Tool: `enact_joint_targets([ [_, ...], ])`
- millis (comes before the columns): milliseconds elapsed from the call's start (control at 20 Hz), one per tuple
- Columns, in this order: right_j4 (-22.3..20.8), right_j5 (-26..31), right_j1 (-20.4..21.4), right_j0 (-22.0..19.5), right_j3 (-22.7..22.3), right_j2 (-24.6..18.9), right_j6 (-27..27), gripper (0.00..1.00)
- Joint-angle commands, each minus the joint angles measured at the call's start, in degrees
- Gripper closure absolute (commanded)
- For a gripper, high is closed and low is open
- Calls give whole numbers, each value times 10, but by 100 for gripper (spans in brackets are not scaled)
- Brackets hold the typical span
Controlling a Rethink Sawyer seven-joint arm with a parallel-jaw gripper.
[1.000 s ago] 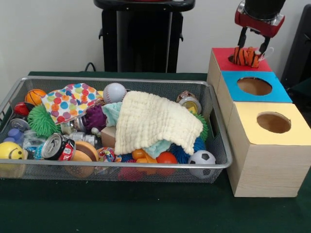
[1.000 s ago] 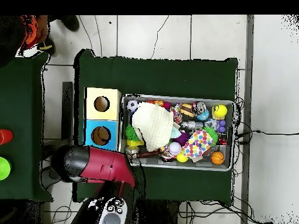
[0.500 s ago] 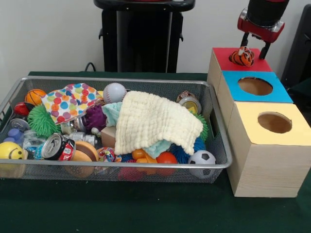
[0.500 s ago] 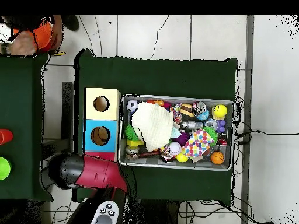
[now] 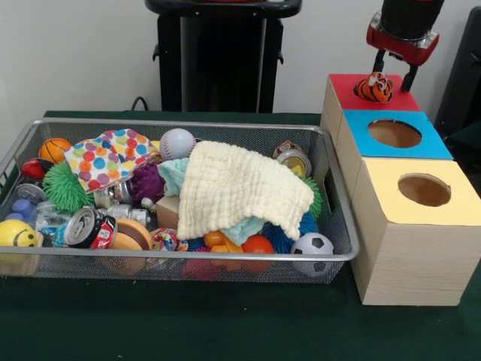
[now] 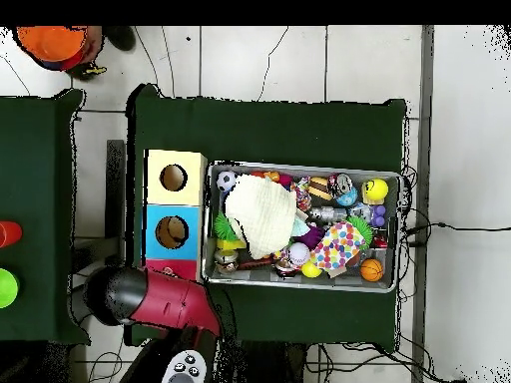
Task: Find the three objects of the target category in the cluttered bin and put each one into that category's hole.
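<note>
arm: (image 6: 160, 297) red and black, covers most of the red box in the overhead view; in the front view only its lower end shows, cut off by the top edge.
gripper: (image 5: 395, 72) just above the red box (image 5: 352, 84), black fingers (image 5: 378, 61) spread wide to either side of the tiger toy, holding nothing.
tiger toy: (image 5: 374, 87) small, rounded, orange with black stripes; sits on the red top, over the spot where that box's hole would be. the hole itself is hidden under it, and i cannot tell whether the toy is partly sunk in.
change: a second ago the fingers were around the toy, which looked wider and flatter; now they stand lower and apart from it. the bin's load lies as it did.
boxes: three pale wooden blocks in a row beside the bin; blue top (image 5: 396, 134) and yellow top (image 5: 421, 183) each with a round open hole.
bin: (image 5: 340, 256) silver wire mesh, rectangular, on green felt.
cloth: (image 5: 239, 188) cream, waffle-textured, draped over the middle and hiding what lies under it.
spotted cloth: (image 5: 109, 156) white with coloured dots, covering things at the left.
part-hidden: crushed can (image 5: 86, 228), soccer ball (image 5: 312, 246), baseball (image 5: 177, 143), basketball (image 5: 54, 149), yellow smiley ball (image 5: 16, 235), green spiky ball (image 5: 64, 187); other pieces below are too buried to name.
person: orange shape (image 6: 57, 44) at the overhead top edge, cut off.
</note>
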State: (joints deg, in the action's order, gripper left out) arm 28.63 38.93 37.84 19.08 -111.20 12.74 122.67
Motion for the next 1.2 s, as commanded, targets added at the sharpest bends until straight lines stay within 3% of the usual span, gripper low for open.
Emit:
enact_joint_targets([
  [50,22,-97,-49,-27,-43,-58,93,0],
  [200,21,-85,-40,-32,-44,-52,87,0],
  [400,7,-27,5,-31,-48,-27,84,0],
  [650,-27,65,44,-43,-16,9,81,0],
  [1200,-59,145,68,-58,44,35,100,0],
])
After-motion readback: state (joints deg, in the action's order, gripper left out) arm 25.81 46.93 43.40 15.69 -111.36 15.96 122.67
